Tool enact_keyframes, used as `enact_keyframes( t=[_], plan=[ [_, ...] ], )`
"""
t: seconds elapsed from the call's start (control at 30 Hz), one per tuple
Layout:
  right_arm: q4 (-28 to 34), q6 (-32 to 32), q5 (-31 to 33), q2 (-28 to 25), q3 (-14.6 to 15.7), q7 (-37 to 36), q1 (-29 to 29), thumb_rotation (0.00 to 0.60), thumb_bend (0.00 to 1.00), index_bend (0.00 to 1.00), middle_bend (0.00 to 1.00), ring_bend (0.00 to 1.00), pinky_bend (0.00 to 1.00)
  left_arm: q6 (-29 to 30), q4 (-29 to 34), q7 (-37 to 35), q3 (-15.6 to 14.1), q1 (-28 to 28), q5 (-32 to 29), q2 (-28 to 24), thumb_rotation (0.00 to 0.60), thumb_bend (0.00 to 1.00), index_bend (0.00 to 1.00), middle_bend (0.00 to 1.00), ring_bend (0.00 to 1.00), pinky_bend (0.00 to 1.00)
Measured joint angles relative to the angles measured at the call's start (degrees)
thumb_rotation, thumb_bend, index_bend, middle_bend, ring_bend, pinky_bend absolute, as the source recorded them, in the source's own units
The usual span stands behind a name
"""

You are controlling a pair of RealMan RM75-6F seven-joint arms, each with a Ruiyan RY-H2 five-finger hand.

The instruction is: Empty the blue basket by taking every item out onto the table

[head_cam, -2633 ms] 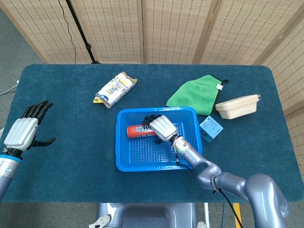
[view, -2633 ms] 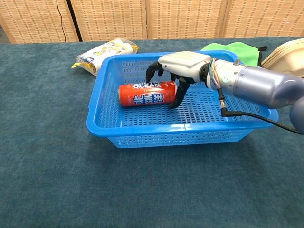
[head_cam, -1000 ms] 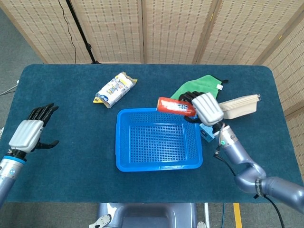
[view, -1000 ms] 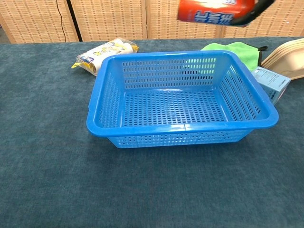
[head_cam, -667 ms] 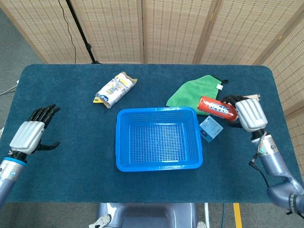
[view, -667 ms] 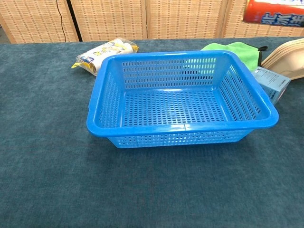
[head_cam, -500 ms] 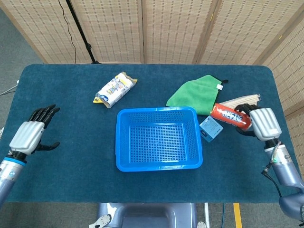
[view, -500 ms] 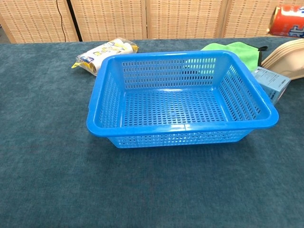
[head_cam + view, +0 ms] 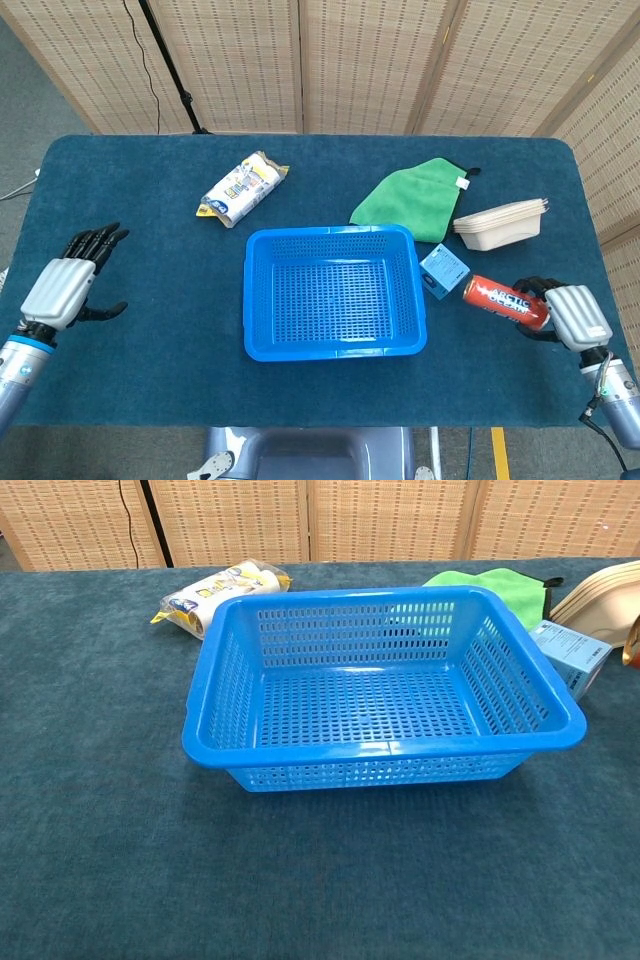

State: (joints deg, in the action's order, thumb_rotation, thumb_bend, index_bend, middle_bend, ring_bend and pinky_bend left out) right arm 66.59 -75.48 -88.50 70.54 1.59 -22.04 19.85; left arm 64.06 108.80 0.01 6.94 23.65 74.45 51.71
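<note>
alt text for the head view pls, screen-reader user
From above: the right hand holds a red can on its side at the table's right, beside the empty blue basket at centre. The left hand hovers open at far left; a plastic pack of white rolls, green cloth, trays and small box lie around.

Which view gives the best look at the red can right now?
The head view: the red can shows whole, label readable, held by the right hand right of the blue basket. The chest view catches only a sliver at its right edge.
</note>
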Motion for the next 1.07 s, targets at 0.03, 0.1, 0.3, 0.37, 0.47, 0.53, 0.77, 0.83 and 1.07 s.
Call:
enact_keyframes(
  t=[0.03, 0.1, 0.3, 0.37, 0.47, 0.53, 0.77, 0.83, 1.07],
  plan=[
    [-0.27, 0.45, -0.09, 0.42, 0.12, -0.14, 0.01, 0.600, 0.78, 0.54, 0.55, 0.54, 0.61, 0.03, 0.03, -0.03, -0.03, -0.03, 0.06, -0.02, 0.600, 0.18, 0.00, 0.00, 0.00, 0.00],
    [-1.06, 1.63, -0.24, 1.52, 0.33, -0.58, 0.13, 0.600, 0.78, 0.54, 0.55, 0.54, 0.61, 0.25, 0.06, -0.11, -0.07, -0.16, 0.17, -0.08, 0.600, 0.18, 0.00, 0.00, 0.00, 0.00],
    [-3.30, 5.06, -0.82, 3.57, 1.00, -2.02, 0.90, 0.600, 0.19, 0.24, 0.32, 0.32, 0.38, 0.65, -0.01, -0.59, -0.03, -0.44, 0.25, -0.26, 0.600, 0.18, 0.00, 0.00, 0.00, 0.00],
    [-3.27, 6.67, -1.07, 3.34, 1.56, -2.34, 1.26, 0.600, 0.00, 0.05, 0.11, 0.12, 0.22, 0.72, -0.02, -0.62, -0.04, -0.48, 0.29, -0.28, 0.600, 0.18, 0.00, 0.00, 0.00, 0.00],
    [-1.94, 10.19, -1.12, 2.16, 2.39, -2.43, 1.94, 0.600, 0.00, 0.00, 0.00, 0.00, 0.04, 1.01, 0.00, -0.40, -0.06, -0.59, 0.38, -0.22, 0.600, 0.18, 0.00, 0.00, 0.00, 0.00],
    [0.15, 11.60, -0.89, 1.06, 2.49, -1.84, 2.13, 0.600, 0.00, 0.00, 0.00, 0.00, 0.00, 1.21, 0.11, 0.01, -0.15, -0.70, 0.45, -0.13, 0.600, 0.18, 0.00, 0.00, 0.00, 0.00],
    [8.57, 5.90, 0.28, -2.59, 0.46, 5.62, 0.92, 0.600, 0.00, 0.00, 0.00, 0.00, 0.00, 3.51, 0.75, 2.36, -1.45, -2.58, 0.50, 0.62, 0.600, 0.18, 0.00, 0.00, 0.00, 0.00],
    [10.71, 2.74, 0.54, -3.20, -0.69, 8.82, 0.22, 0.600, 0.00, 0.00, 0.00, 0.00, 0.00, 5.12, 0.72, 3.17, -2.19, -3.85, 0.59, 1.19, 0.600, 0.18, 0.00, 0.00, 0.00, 0.00],
    [15.82, -6.10, 2.15, -2.70, -4.90, 21.21, -2.18, 0.600, 0.00, 0.00, 0.00, 0.00, 0.00, 10.22, -1.78, 3.38, -5.46, -8.92, 2.89, 3.46, 0.600, 0.18, 0.00, 0.00, 0.00, 0.00]
  ],
)
